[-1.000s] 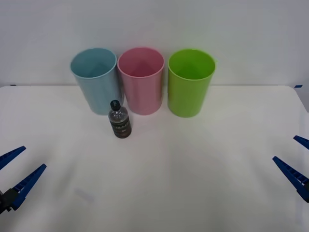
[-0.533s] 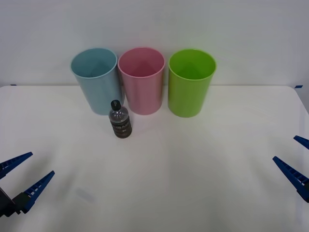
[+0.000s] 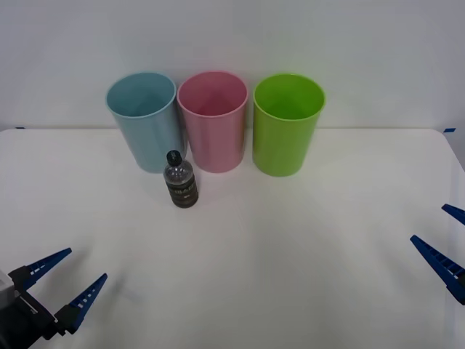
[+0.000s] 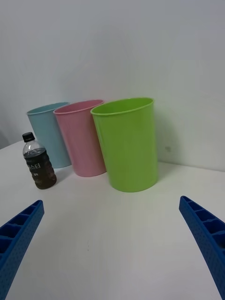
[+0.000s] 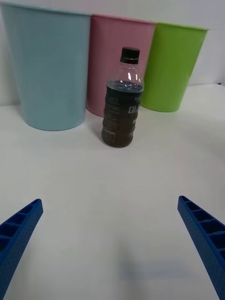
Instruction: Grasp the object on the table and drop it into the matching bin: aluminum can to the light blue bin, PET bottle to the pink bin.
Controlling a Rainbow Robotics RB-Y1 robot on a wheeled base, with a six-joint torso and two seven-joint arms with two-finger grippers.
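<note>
The left hand (image 3: 64, 285), fingers apart, has come down and to the right over the surface (image 3: 290, 254) toward the PET bottle (image 3: 180, 179), which stands upright just before the pink bin (image 3: 212, 120). The grasp comes next, I think. The right hand (image 3: 445, 243) waits open at the edge.

Left gripper (image 3: 67, 279): two blue fingers, long, tapering to points, ribbed along inner faces; black mount block at base, pale grey housing at picture edge. Left wrist view: fingers (image 5: 18, 236) show open lattice ribbing, fine stippled surface texture. Right gripper (image 3: 449, 238): same blue tapered fingers, ridged edges. Right wrist view: fingers (image 4: 206, 236) blue, ribbed cells, dotted side texture.
</note>
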